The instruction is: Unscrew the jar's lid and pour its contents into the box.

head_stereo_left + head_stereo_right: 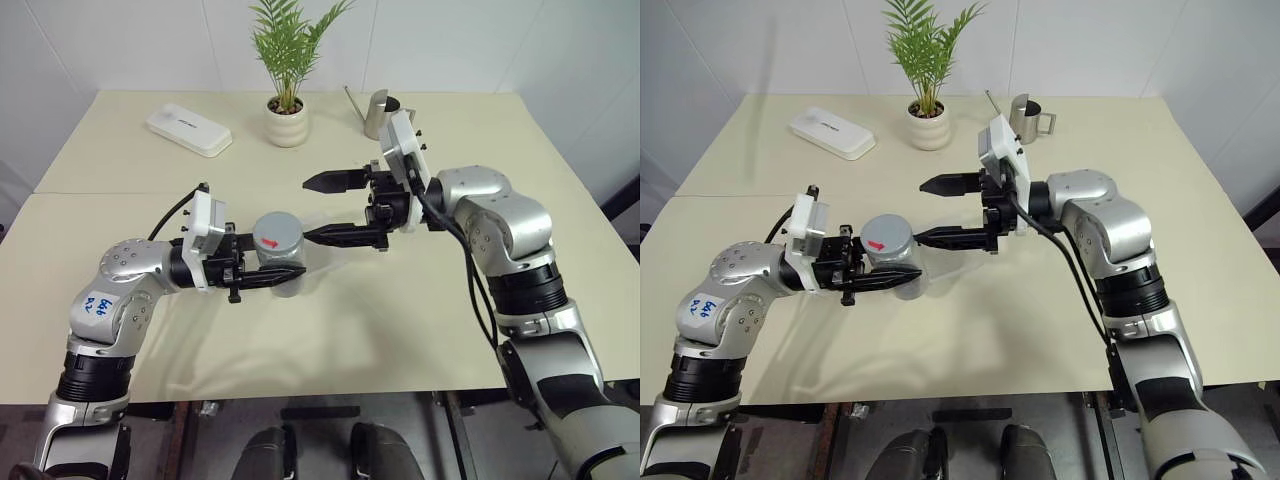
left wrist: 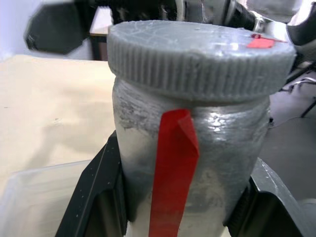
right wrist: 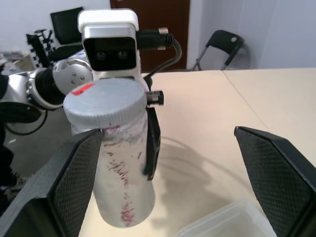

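I have the left gripper (image 1: 262,270) clamped on the jar (image 1: 283,262), its two black fingers pressed against the jar's body on either side, just below the lid (image 1: 276,235). The jar stands upright in that grip, lifted off the worktop (image 1: 330,330). The lid sits on the jar, grey with a ridged edge and a small red mark on top; a red strip runs down the jar's side between the fingers.

Just beyond the jar, facing my left gripper, the right gripper (image 1: 322,208) is spread wide. Its nearer finger (image 1: 345,235) points at the lid's edge and comes right up beside it; I cannot tell whether it touches. The farther finger (image 1: 338,181) is well clear of the jar. Nothing is held in it.

From the wrist views I see the box (image 3: 232,222), clear plastic, on the worktop below the jar; in the head views the jar and right gripper cover only part of it.

I cannot see the contents through the jar's wall.

Farther back from both grippers stand a watering can (image 1: 378,112), a potted plant (image 1: 287,100), and, beyond the left gripper, a flat white case (image 1: 188,129).
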Controlling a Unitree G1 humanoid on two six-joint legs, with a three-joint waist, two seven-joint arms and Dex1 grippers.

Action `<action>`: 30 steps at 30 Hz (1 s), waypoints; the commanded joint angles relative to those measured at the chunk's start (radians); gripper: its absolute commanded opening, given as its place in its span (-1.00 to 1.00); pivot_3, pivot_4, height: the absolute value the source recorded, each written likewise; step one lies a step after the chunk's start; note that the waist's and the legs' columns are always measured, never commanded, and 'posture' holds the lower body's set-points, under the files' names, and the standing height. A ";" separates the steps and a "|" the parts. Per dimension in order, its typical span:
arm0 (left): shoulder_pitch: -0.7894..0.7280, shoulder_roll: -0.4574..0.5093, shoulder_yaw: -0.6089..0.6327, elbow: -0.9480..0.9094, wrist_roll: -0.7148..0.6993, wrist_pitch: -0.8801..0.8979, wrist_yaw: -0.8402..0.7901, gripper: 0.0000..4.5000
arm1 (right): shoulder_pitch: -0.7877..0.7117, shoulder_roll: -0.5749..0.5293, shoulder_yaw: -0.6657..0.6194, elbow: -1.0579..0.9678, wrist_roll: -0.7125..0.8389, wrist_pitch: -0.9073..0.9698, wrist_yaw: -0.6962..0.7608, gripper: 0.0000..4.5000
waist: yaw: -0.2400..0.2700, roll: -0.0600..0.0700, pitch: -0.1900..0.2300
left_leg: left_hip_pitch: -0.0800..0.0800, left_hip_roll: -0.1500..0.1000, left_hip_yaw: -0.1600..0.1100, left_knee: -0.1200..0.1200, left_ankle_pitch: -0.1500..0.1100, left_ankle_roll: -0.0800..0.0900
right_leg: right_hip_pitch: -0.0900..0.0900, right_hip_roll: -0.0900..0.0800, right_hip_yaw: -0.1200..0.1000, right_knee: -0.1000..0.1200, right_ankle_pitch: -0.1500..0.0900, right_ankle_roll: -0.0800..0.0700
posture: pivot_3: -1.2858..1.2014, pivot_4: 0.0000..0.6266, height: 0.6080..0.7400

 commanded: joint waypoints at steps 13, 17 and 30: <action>-0.016 -0.011 -0.027 0.012 0.038 -0.038 0.011 -0.14 | 0.000 0.115 0.053 -0.173 -0.014 0.045 -0.123 0.99 | 0.002 0.000 0.000 | 0.000 0.000 0.000 0.000 0.000 0.000 | 0.000 0.000 0.000 0.001 0.000 0.000 | 0.03 -0.52 1.00; -0.025 -0.016 -0.033 0.013 0.038 -0.037 0.010 -0.14 | -0.022 0.138 0.062 -0.134 -0.048 0.026 -0.158 0.99 | -0.001 0.000 0.000 | 0.000 0.000 0.000 0.000 0.000 0.000 | 0.000 0.000 0.000 0.001 0.000 0.000 | 0.03 -0.52 1.00; -0.021 -0.004 -0.038 -0.006 0.053 -0.069 -0.005 -0.14 | -0.045 0.114 0.007 -0.059 -0.040 0.045 -0.170 0.99 | -0.001 0.000 0.000 | 0.000 0.000 0.000 0.000 0.000 0.000 | 0.000 0.000 0.000 0.001 0.000 0.000 | 0.03 -0.52 1.00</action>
